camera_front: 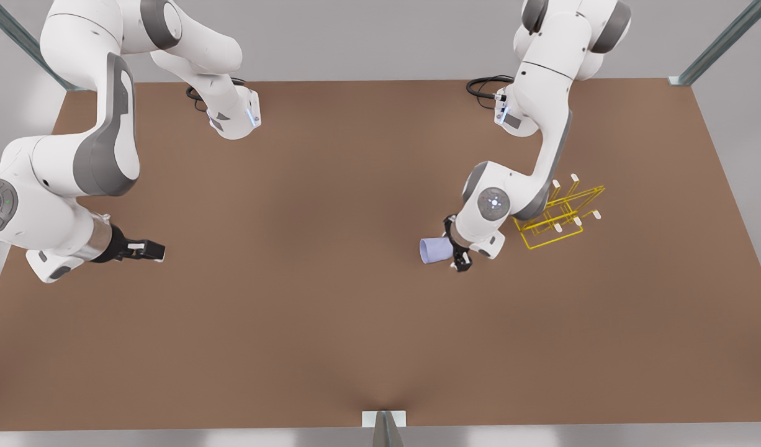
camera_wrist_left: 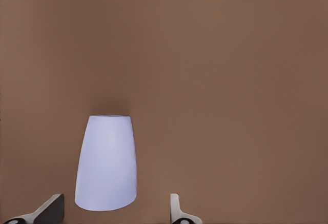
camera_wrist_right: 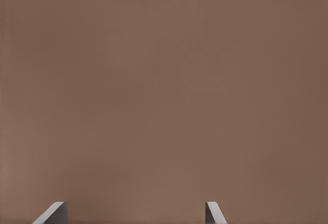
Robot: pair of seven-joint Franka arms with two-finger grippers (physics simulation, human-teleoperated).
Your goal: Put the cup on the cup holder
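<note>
Lighting even & soft, fairly bright; no hard highlights. Brown table (camera_front: 331, 310) darkens a bit toward centre and near the front edge by the post, lighter at far corners — mild vignette-like falloff. Shadows faint & diffuse: a soft dark patch on the table just behind the cup (camera_wrist_left: 106, 163) in left wrist view; almost none under the cup holder (camera_front: 560, 214). White arm shells show gentle shading, no glare. Wrist views look slightly soft, w/ smeary compression texture on the table. No clear edge distortion.
</note>
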